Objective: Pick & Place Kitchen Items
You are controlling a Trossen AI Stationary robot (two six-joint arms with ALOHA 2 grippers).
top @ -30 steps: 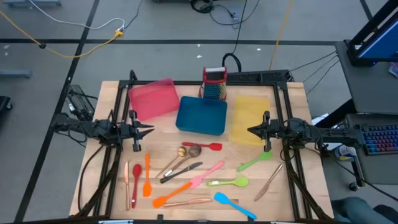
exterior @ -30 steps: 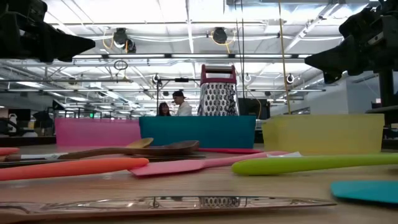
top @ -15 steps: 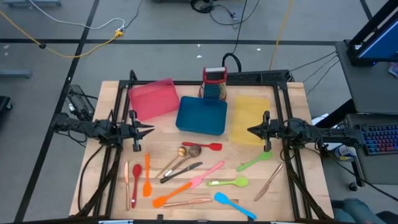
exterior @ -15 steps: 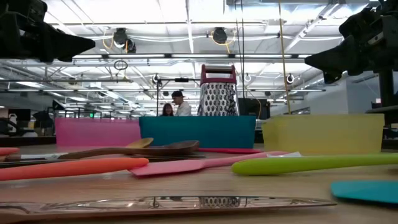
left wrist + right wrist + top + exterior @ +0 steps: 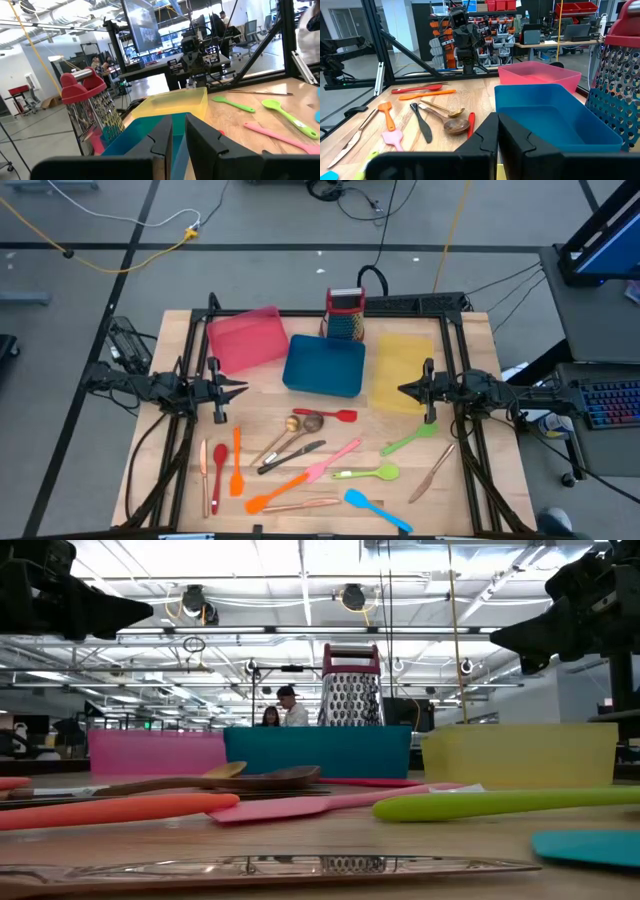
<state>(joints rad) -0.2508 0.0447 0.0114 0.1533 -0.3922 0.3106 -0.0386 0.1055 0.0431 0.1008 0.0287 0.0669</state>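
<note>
Bright, even overhead light in all views.
Ceiling lamps (image 5: 345,597) glare in the low view, where the nearest knife (image 5: 270,867) at the tabletop's (image 5: 470,500) front edge is blurred and the grater (image 5: 350,688) sharper. From above, shadows are soft and short. Both wrist views bend straight lines at the edges, and their near fingers (image 5: 167,137) blur.
</note>
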